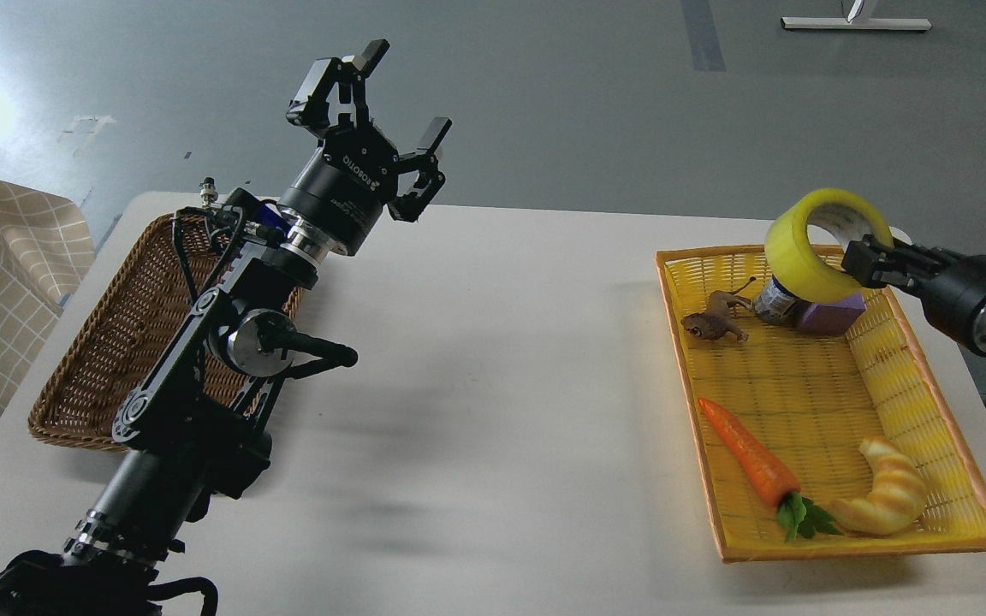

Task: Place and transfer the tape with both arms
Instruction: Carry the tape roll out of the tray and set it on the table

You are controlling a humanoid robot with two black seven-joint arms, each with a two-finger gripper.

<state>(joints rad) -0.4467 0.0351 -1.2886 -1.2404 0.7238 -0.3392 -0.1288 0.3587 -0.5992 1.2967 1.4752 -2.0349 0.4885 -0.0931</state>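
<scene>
The tape (805,257), a yellow roll with a grey-white core, hangs in the air above the far end of the yellow basket (921,402). My right gripper (861,258) comes in from the right and is shut on the roll's right wall. My left gripper (390,107) is open and empty, raised high above the table's far left, to the right of the brown wicker basket (116,342).
In the yellow basket lie a carrot (750,453), a croissant (887,500), a toy animal (715,318), a small jar (774,301) and a purple block (831,315). The white table (493,385) lies between the two baskets.
</scene>
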